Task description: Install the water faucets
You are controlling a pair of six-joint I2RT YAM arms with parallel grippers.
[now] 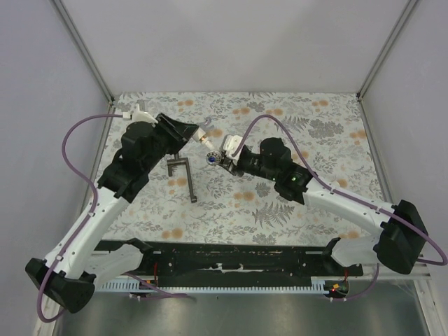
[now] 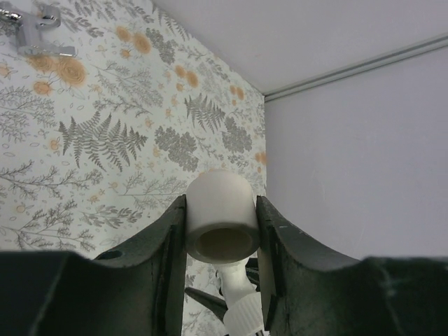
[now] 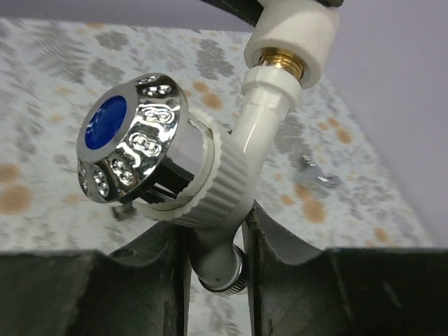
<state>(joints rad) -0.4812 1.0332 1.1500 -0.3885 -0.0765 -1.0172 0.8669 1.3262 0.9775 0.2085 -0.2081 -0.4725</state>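
Note:
A water faucet (image 3: 231, 154) hangs above the middle of the patterned table, white-bodied with a chrome knob and a blue cap (image 1: 211, 159). My right gripper (image 3: 218, 234) (image 1: 222, 159) is shut on its spout, just above the silvery end. The faucet's stem meets the brass-threaded mouth of a white pipe fitting (image 3: 294, 35). My left gripper (image 2: 220, 208) (image 1: 196, 133) is shut on that fitting (image 2: 219, 210), a short white cylinder squeezed between both fingers. Under it, in the left wrist view, part of the faucet's ribbed body (image 2: 245, 308) shows.
A dark hook-shaped tool (image 1: 183, 175) lies on the table just in front of the left gripper. A small white camera mount on my left wrist shows at the back left corner. A little metal piece (image 3: 318, 176) (image 2: 38, 35) lies on the table. Grey walls close the back and sides.

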